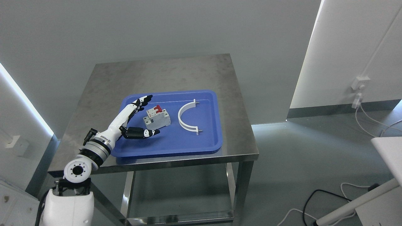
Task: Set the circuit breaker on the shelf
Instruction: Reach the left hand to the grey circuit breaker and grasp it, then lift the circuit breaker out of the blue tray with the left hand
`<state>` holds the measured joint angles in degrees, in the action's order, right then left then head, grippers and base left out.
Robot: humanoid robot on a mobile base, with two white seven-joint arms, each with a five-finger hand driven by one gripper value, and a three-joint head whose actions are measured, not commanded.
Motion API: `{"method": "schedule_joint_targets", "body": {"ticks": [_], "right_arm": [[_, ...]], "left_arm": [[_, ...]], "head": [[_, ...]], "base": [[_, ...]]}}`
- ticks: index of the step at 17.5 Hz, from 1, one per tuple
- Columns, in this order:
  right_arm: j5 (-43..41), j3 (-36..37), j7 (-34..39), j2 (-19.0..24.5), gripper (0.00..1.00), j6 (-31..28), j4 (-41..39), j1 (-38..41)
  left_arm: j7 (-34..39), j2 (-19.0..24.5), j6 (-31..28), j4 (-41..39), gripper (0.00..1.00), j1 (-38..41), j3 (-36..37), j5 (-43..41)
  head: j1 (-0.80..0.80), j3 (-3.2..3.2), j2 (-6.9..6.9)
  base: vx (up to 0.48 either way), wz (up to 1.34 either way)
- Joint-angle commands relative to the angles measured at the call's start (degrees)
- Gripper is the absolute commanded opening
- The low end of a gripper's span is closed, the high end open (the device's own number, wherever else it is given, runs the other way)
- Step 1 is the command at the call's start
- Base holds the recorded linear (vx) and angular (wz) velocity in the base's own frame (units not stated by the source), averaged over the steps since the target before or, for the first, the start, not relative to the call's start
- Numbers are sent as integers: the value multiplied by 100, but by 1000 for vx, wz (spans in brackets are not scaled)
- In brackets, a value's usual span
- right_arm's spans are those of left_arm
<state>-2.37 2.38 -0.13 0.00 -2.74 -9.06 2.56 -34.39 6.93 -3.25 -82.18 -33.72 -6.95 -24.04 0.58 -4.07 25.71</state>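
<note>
Left hand (138,117) open, steel table (163,75) — grey rm

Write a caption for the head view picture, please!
Left hand open around circuit breaker in blue tray.

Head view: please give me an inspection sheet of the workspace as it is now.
Surface: steel table, bare apart from a blue tray.
Job's things: circuit breaker lying in the tray, red switch on top; no shelf identified.
Clutter: white curved bracket in the tray, right of the breaker, apart from it.
Hands: left hand open around the breaker's left side, fingers spread, contact not clear; right hand not in view.
Cables: white cable from a wall socket; black cable on the floor.
Surroundings: grey floor, white walls.
</note>
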Motion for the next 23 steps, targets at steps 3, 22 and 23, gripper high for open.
{"method": "schedule_joint_targets", "body": {"ticks": [3, 22, 23], "right_arm": [[0, 0, -5, -100, 100, 1, 0, 8], [0, 0, -5, -100, 100, 1, 0, -1], [0, 0, -5, -100, 100, 1, 0, 8]], "left_arm": [[-24, 177, -175, 466, 82, -205, 80, -382], [-6, -593, 510, 810, 9, -415, -639, -277], [-15, -593, 510, 644, 9, -590, -1067, -15]], "head": [[0, 0, 0], [0, 0, 0], [0, 0, 0]], "base": [[0, 0], [0, 0], [0, 0]]}}
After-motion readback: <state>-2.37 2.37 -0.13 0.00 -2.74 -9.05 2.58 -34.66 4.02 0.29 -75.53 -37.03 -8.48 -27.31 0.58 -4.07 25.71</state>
